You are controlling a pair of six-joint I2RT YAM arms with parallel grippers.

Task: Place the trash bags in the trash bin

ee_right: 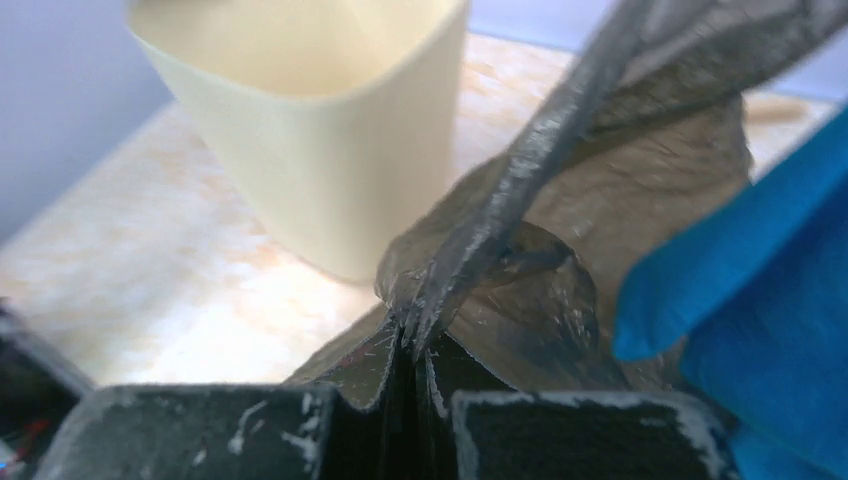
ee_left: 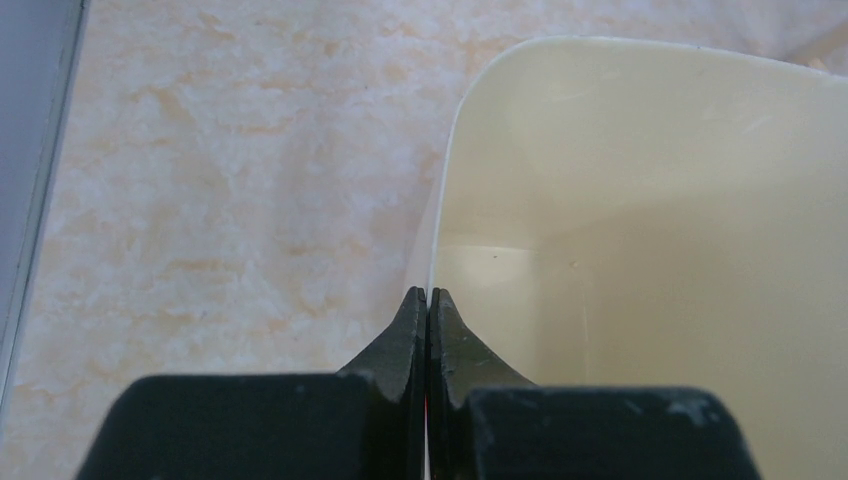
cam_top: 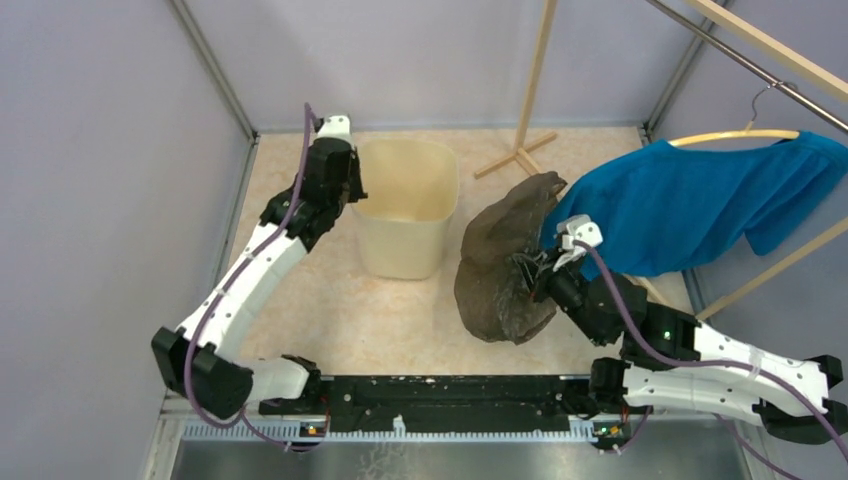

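Worktop (cam_top: pixel 330 310): beige marbled surface, walls on the left, far and right sides.

Blue garment (cam_top: pixel 690 205): on a hanger at the right. In the overhead view its near-left edge meets the bag (not ours, keep off it).

Trash bag (cam_top: pixel 505 265): centre-right, lifted. It's a wide crumpled sheet draping from the right tool down toward the worktop. Can't tell if the lower edge touches down. It's fully outside the bin, to the bin's right, with a gap between them.

Trash bin (cam_top: pixel 400 250): left of centre, toward the far side, upright with the mouth up. Nothing visible inside.

Right tool (ee_right: pixel 412 345): jaws fully closed on a bunched fold of the bag, and the film stands up out of the pinch as a ridge.

Left tool (ee_left: pixel 428 295): jaws closed on the bin's left rim wall, one finger inside and one outside.

Handling, my read:
- **Bag:** thin film, near weightless, no stiffness, slick. One pinch controls only that ridge. The rest hangs free and about as wide as the bin mouth, so it will likely catch the rim or spill over the side.
- **Bag grip:** a bunched multi-layer fold is the right spot. A single layer could slip or tear.
- **Bin:** light, smooth and tapered, so it probably slides or tips if the bag drags on it. The rim pinch is a sensible brace.
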